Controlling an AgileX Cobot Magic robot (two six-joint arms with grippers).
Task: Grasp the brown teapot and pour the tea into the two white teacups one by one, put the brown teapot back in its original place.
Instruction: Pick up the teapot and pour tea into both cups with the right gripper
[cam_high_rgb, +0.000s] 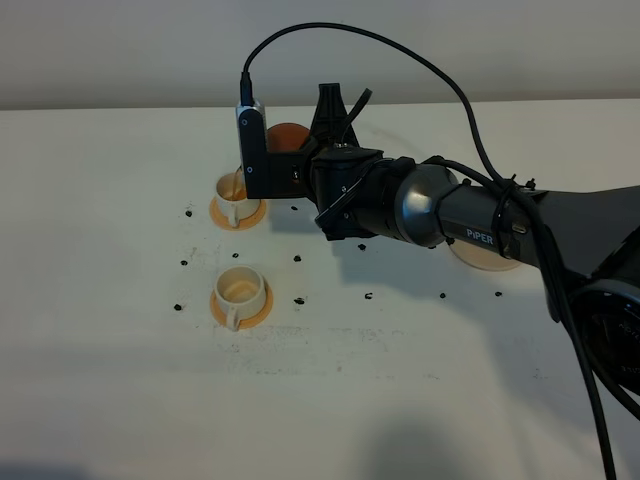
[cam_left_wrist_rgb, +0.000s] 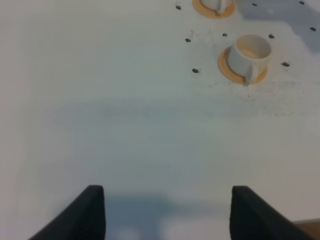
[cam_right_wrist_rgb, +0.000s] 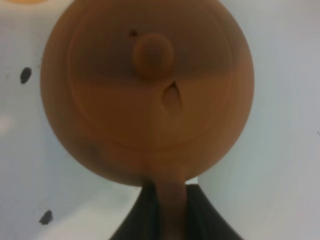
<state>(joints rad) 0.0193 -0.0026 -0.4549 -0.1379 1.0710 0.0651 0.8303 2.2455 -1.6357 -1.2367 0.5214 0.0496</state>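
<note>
Up close: round reddish-brown teapot (cam_right_wrist_rgb: 147, 90), knobbed lid (cam_right_wrist_rgb: 115, 100), stubby handle (cam_right_wrist_rgb: 170, 192) pinched in right pincer (cam_right_wrist_rgb: 169, 212); left pincer (cam_left_wrist_rgb: 167, 202) spread.

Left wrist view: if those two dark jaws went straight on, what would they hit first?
Probably the bare white table; the nearer teacup sits off to one side, though depth is unclear.

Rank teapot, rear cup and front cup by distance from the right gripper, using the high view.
1. Teapot: clamped in the right gripper.
2. Rear cup: just to the left, below the tipped teapot.
3. Front cup: also on the left, clearly farther forward.
</note>
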